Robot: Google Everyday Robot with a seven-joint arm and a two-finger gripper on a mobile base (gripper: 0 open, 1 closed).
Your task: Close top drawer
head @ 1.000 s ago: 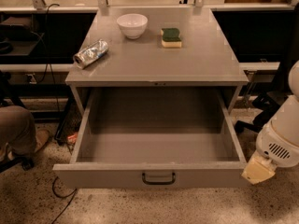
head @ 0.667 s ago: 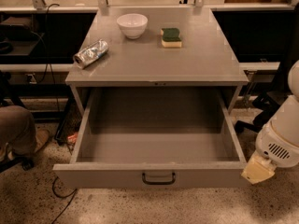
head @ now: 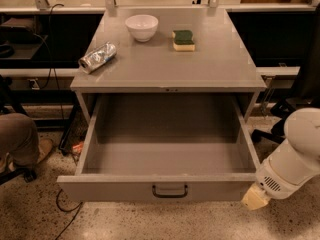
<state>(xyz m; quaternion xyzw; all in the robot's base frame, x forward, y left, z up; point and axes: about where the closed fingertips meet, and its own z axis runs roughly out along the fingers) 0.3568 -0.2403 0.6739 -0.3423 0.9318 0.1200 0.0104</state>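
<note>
The top drawer (head: pixel 165 189) of the grey metal cabinet is pulled far out toward me, and its inside is bare. Its front panel has a small dark loop handle (head: pixel 170 191) at the centre. My white arm comes in from the lower right. The gripper (head: pixel 256 198) shows as a pale yellowish tip at the drawer's front right corner, close to it and at the height of the front panel.
On the cabinet top (head: pixel 220 64) are a white bowl (head: pixel 141 27), a green-and-yellow sponge (head: pixel 183 39) and a crushed silver can (head: pixel 97 57). A person's leg and shoe (head: pixel 20 141) are at the left. Cables lie on the speckled floor (head: pixel 65 209).
The gripper has moved down and a little left; the drawer holds about the same place.
</note>
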